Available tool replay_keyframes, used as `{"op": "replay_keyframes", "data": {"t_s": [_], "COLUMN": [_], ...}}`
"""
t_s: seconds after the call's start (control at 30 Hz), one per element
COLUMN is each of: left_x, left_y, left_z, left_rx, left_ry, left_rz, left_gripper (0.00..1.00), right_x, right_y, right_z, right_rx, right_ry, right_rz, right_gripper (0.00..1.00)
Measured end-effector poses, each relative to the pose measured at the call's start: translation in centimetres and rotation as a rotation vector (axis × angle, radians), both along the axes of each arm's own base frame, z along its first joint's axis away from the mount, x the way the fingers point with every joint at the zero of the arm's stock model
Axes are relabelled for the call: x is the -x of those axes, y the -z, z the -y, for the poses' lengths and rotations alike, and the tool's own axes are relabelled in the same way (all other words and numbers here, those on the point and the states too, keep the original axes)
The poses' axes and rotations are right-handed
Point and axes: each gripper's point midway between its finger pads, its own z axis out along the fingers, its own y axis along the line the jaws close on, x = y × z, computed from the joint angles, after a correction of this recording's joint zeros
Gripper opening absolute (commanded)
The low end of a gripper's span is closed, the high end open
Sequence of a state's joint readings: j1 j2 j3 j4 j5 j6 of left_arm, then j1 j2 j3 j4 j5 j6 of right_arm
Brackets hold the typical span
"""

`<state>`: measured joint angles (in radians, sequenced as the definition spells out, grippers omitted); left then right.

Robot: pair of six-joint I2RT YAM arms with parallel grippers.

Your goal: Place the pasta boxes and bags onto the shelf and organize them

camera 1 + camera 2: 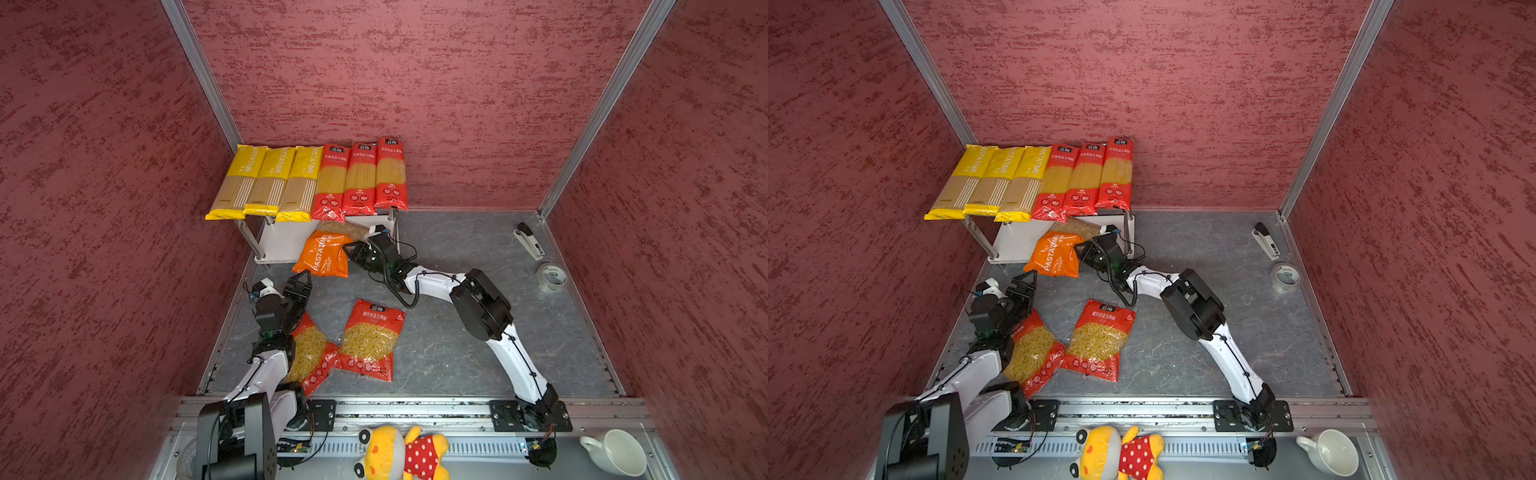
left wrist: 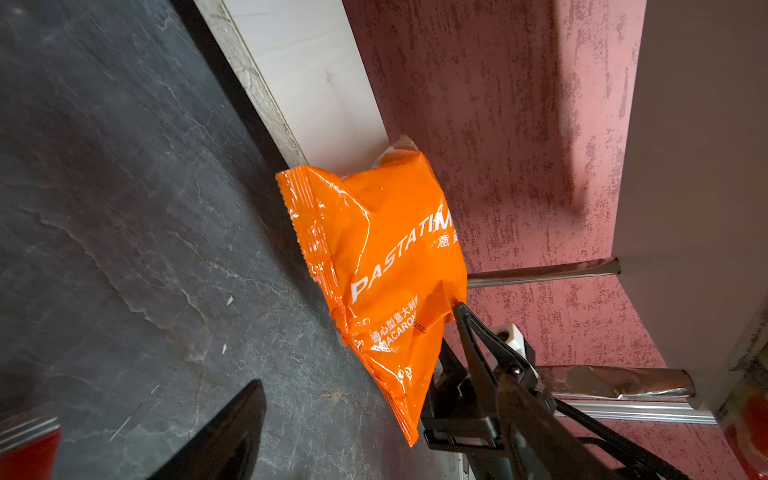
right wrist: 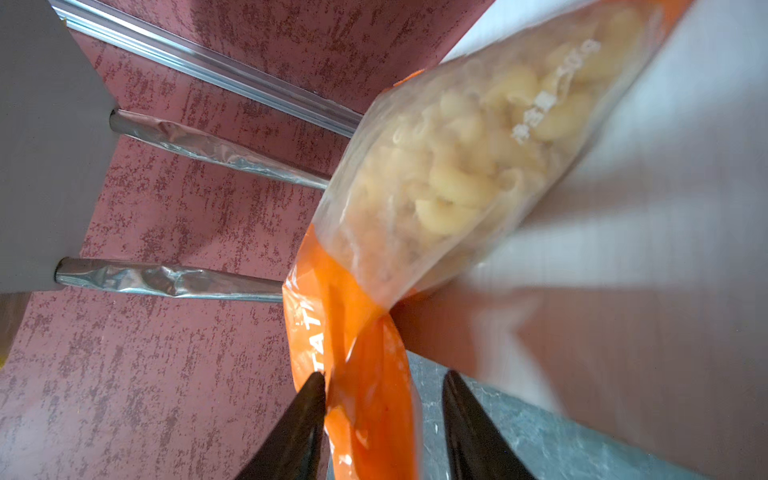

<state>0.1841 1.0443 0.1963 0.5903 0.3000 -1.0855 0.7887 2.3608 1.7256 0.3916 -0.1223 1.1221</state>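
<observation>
**Orange bag half on the lower board, both end effectors open**

The orange PASTATIME bag (image 1: pixel 323 254) lies tilted across the front edge of the shelf (image 1: pixel 282 243). Its clear end, showing elbow macaroni, rests on the lower white board, and its orange end hangs down toward the worktop (image 1: pixel 457 332).

The right end effector (image 3: pixel 382 376) is at the bag's side seam with its jaws parted. In the right wrist view the orange edge runs between the two black fingers, touching one and clear of the other.

The left end effector (image 1: pixel 301 282) sits low, just in front of the bag's lower corner. Its jaws are spread with nothing between them.

On the top board, three yellow spaghetti packs (image 1: pixel 266 183) and three red spaghetti packs (image 1: pixel 359 178) lie side by side in one row, their near ends overhanging the front.

Two red short-pasta bags (image 1: pixel 370 338) lie flat on the worktop nearer the arm bases. The left arm reaches over the one on the left.
</observation>
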Motion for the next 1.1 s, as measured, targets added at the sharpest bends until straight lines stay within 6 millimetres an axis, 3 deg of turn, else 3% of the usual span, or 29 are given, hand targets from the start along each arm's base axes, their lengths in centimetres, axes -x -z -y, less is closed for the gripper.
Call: {"op": "replay_keyframes", "data": {"t_s": [0.27,0.43,0.73,0.83,0.93,1.1], "left_x": [-1.1,-2.8,-6.0,-7.0,-7.8,-8.3], "left_y": [2.1,2.5,3.1,3.1,3.0,3.8], "left_z": [1.3,1.6,3.3,3.6,3.7,3.6], "left_rx": [-0.007,-0.009,0.030,0.042,0.059,0.091], "left_ry": [0.024,0.028,0.046,0.046,0.040,0.025], "left_rz": [-0.037,-0.028,0.010,0.030,0.052,0.060], "left_gripper": [0.87,0.87,0.84,0.80,0.71,0.42], "right_x": [1.3,3.3,7.6,9.0,10.4,12.0], "right_y": [0.8,1.8,-1.3,-1.5,-1.0,0.4], "right_z": [0.4,1.9,6.1,7.8,9.6,12.0], "right_rx": [0.013,0.049,0.060,0.075,0.104,0.149], "right_ry": [-0.039,-0.062,-0.076,-0.072,-0.061,-0.037], "right_rz": [-0.027,-0.056,-0.008,0.002,0.005,-0.008], "right_gripper": [0.49,0.49,0.50,0.50,0.50,0.50]}}
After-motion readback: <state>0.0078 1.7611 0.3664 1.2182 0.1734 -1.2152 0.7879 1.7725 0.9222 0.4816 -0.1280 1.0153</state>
